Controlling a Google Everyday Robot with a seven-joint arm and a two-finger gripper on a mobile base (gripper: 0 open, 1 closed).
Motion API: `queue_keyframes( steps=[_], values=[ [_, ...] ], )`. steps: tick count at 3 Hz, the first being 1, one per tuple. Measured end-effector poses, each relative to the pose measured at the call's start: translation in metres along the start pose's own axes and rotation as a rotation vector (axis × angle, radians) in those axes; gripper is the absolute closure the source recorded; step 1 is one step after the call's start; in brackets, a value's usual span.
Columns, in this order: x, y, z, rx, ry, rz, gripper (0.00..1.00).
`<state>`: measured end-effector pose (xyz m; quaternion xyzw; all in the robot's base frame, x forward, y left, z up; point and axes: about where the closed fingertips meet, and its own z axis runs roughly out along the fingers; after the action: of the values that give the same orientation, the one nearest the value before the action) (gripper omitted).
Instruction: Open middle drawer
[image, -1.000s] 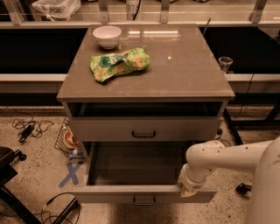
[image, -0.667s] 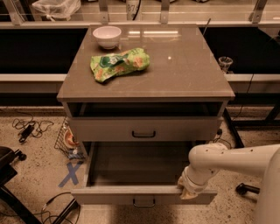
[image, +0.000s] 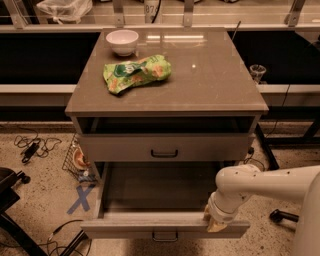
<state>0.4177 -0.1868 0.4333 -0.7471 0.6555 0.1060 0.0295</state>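
Middle drawer (image: 130, 227) pulled well out; gripper (image: 215, 226) at right end of its front rim; jaws starting to open; hold: cannot tell

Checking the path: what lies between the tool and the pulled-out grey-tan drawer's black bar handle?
Camera view: only bare grey-tan drawer front; tool sits at its right end.

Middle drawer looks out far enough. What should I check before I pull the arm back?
1. Middle drawer pulled out, inside showing: ok.
2. Tool at the drawer front's right end, free of it: cannot tell.
3. Black handle clear of the arm: ok.
4. Green bag and white bowl resting well in from the countertop edge: ok.
5. Floor cables left of the cabinet, away from the arm: ok.
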Motion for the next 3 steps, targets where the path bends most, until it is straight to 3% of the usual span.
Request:
queue_keyframes(
  steps=[1, 2, 3],
  values=[
    [-0.0001, 0.0009, 0.001, -0.003, 0.0, 0.0, 0.78],
    [-0.0002, 0.002, 0.0022, -0.006, -0.001, 0.0, 0.47],
    [-0.0002, 0.0029, 0.0032, -0.008, -0.001, 0.0, 0.24]
  ],
)
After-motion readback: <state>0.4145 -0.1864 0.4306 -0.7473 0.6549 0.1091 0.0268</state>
